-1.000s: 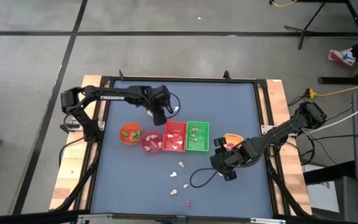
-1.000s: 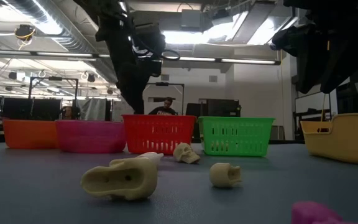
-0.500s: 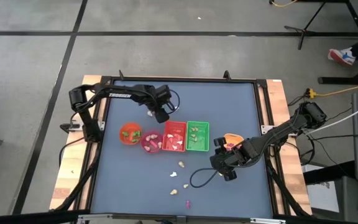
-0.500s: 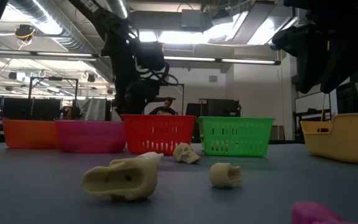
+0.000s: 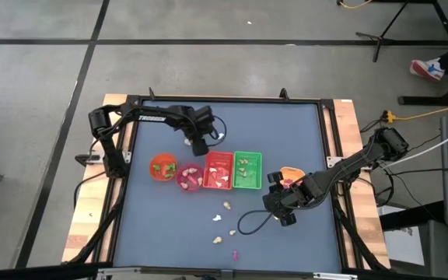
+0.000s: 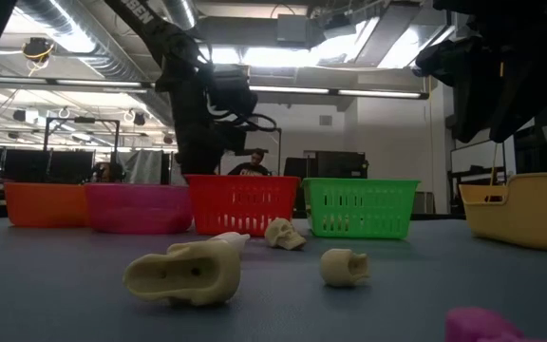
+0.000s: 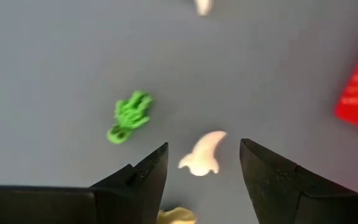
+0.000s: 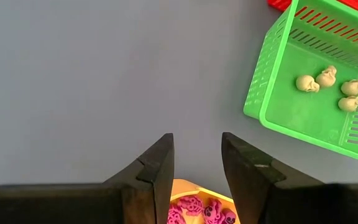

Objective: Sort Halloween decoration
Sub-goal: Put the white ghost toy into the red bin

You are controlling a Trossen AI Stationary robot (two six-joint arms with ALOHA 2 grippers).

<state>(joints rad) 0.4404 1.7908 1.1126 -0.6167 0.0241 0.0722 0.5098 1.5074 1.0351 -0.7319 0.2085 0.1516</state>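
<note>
The Halloween decoration is spread as tiny trinkets. Several cream ones and a magenta one lie loose on the near part of the blue table, and the low view shows the cream pieces up close. My left gripper hovers open beyond the red tray. In the left wrist view a white fang-shaped trinket lies on the table between the open left gripper's fingers, untouched, with a green trinket beside it. My right gripper waits open by the yellow tray.
An orange bowl, a pink bowl, the red tray and a green tray stand in a row mid-table. Cream skulls lie in the green tray, magenta skulls in the yellow one. A cable loops near my right gripper.
My left gripper has come down a little beyond the red tray, and its arm has shifted with it. The trinkets and trays have stayed where they were.
</note>
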